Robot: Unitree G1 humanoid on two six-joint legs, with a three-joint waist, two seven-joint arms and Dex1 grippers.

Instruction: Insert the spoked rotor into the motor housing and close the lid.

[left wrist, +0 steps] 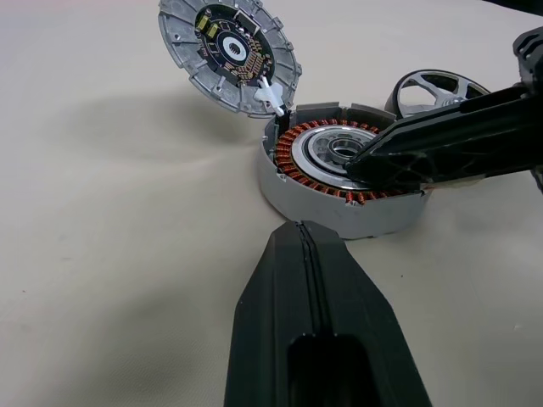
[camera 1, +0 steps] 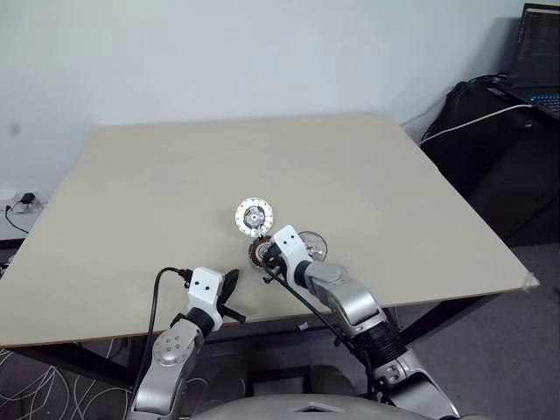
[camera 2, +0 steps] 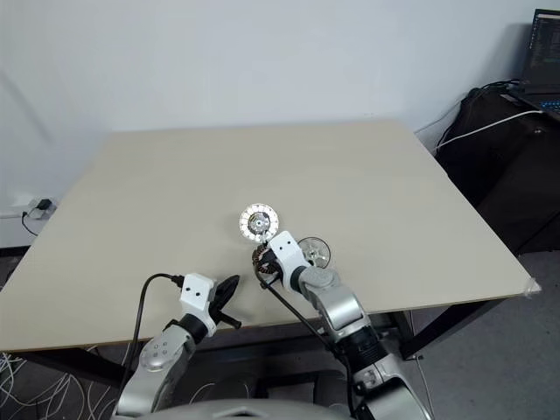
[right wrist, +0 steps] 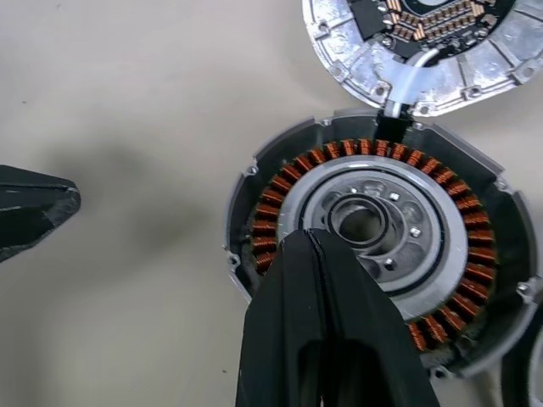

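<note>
No legible text, label, brand, number or sign anywhere. The round silver-rimmed disc with a dark circuit board (left wrist: 227,56), at 11 o'clock from the copper-wound grey motor housing (left wrist: 344,180), carries markings too small to read.

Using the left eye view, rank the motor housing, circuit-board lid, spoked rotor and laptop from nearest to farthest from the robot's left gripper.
1. motor housing, just ahead and to the right of the left gripper.
2. circuit-board lid, beyond the housing, and spoked rotor, to the housing's right: too close to call.
3. laptop, off the table at the far right.
</note>
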